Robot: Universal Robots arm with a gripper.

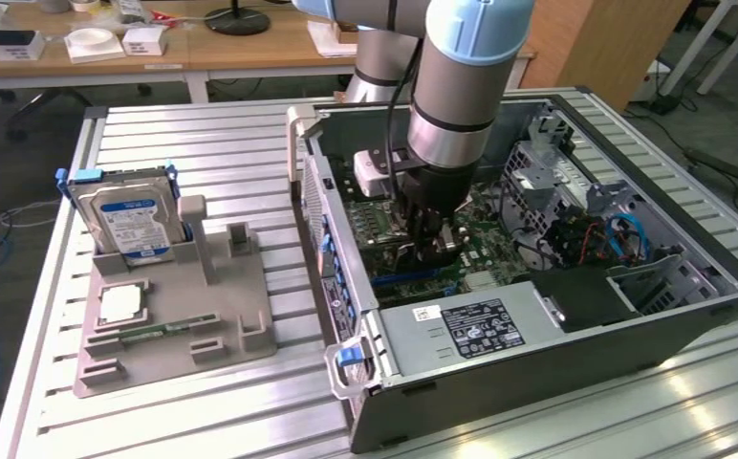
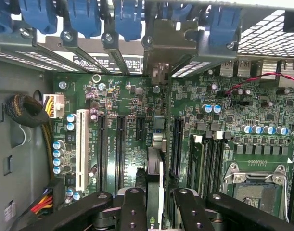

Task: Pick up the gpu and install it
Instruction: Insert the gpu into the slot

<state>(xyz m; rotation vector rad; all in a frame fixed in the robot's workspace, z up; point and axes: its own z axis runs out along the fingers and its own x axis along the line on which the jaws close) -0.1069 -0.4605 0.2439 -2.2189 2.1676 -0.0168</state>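
Most of the job looks done: the hand (image 2: 154,204), narrowed on the gpu (image 2: 155,159), holds it edge-on over a motherboard (image 2: 127,96) slot inside the case (image 1: 675,316), not visibly seated.

Materials and finishes
Table (image 1: 216,143): ribbed matt aluminium. Computer case (image 1: 675,287): dull grey sheet metal. Motherboard (image 2: 127,130): glossy green laminate; retention clips (image 2: 84,17): blue plastic.
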